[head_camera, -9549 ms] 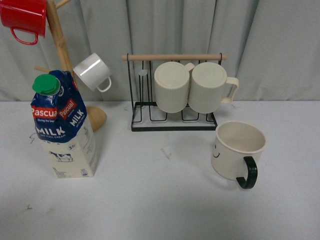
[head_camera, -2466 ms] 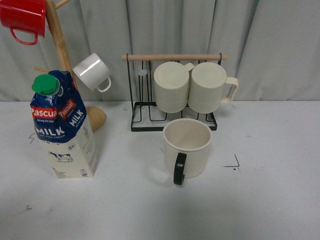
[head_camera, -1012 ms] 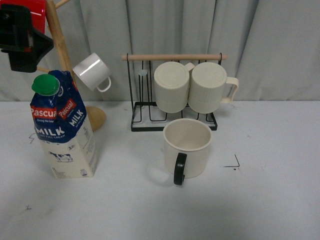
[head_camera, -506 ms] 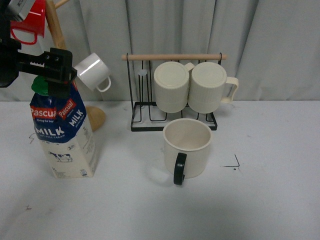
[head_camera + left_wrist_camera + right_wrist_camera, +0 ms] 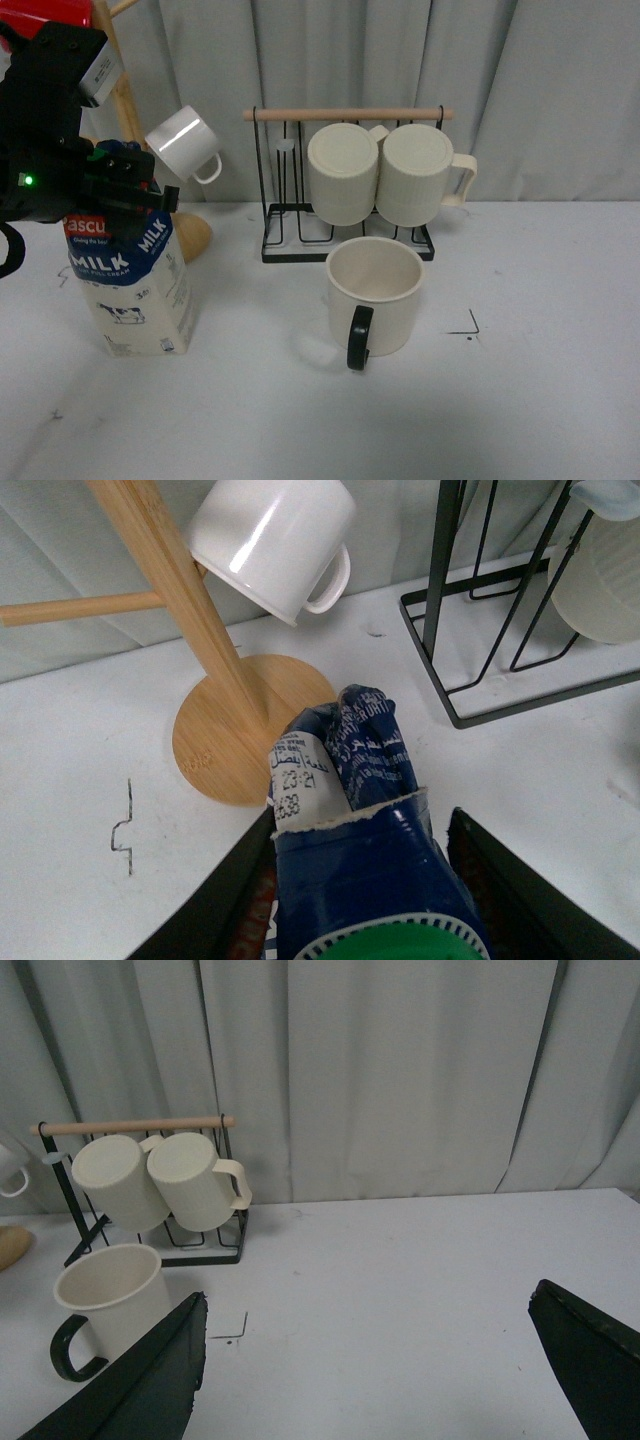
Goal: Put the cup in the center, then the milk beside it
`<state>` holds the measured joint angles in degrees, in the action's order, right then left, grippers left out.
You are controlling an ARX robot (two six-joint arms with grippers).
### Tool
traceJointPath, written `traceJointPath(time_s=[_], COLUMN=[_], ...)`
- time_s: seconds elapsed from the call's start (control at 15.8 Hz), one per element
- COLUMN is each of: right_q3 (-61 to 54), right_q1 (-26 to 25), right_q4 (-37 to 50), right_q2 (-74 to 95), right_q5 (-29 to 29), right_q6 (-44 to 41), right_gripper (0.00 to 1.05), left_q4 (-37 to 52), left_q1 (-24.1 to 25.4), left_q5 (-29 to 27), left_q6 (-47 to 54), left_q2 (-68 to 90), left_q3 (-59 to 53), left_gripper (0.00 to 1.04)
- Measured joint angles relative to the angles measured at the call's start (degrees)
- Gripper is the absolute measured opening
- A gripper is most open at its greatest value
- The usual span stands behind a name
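Note:
The cup (image 5: 374,297), cream with a black handle turned toward me, stands upright at the table's middle, just in front of the wire rack; it also shows in the right wrist view (image 5: 108,1305). The milk (image 5: 130,283), a blue and cream carton, stands at the left. My left gripper (image 5: 125,185) is open and hangs over the carton's top, hiding the cap in the front view. In the left wrist view the carton's blue gable (image 5: 350,810) and green cap (image 5: 385,946) sit between the black fingers (image 5: 505,880). My right gripper (image 5: 370,1360) is open over bare table, right of the cup.
A black wire rack (image 5: 345,240) with a wooden bar holds two ribbed cream mugs (image 5: 385,185) behind the cup. A wooden mug tree (image 5: 125,90) stands behind the milk, carrying a small white mug (image 5: 183,143) and a red mug (image 5: 50,12). A grey curtain hangs behind.
The left arm came down from the upper left onto the milk's top, its fingers now on either side of the gable. The cup, moved earlier from the right to the middle, has stayed put.

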<state>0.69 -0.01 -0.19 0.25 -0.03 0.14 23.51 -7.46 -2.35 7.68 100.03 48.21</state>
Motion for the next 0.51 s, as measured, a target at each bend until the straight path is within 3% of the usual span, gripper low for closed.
traceJointPath(time_s=[0.13,0.19,0.51], right_q3=[0.0,0.0,0.0], right_q1=[0.0,0.0,0.0], right_q4=[0.0,0.0,0.0], right_q2=[0.0,0.0,0.0], right_q5=[0.0,0.0,0.0], right_q6=[0.0,0.0,0.0], right_gripper=[0.98,0.98,0.98], left_q4=[-0.7,-1.4,-4.7], left_q1=[-0.1,-0.2,-3.4], left_q5=[0.0,0.0,-1.6], left_q6=[-1.1,-1.4,-3.0], left_q2=[0.0,0.0,-2.1], left_q3=[0.0,0.4,0.8], left_gripper=[0.26,0.2,0.19])
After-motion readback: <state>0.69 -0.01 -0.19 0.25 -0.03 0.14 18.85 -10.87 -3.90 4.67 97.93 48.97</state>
